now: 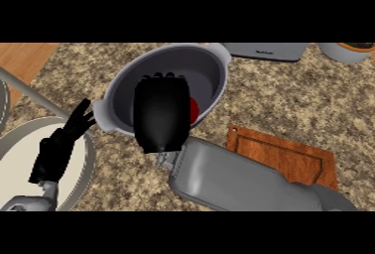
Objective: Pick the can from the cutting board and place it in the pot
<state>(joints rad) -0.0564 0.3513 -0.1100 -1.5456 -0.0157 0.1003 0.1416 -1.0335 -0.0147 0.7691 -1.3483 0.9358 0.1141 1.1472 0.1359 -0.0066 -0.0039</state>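
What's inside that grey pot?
Inside the pot, a sliver of red can shows beside the right hand. The hand covers the rest and most of the bottom.

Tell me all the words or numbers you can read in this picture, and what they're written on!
Grey appliance at the top edge: a small dark mark on its front, too small and blurred to read.
Red can under the right hand over the pot: only a sliver shows, no label visible.
Cutting board, left hand: no writing.
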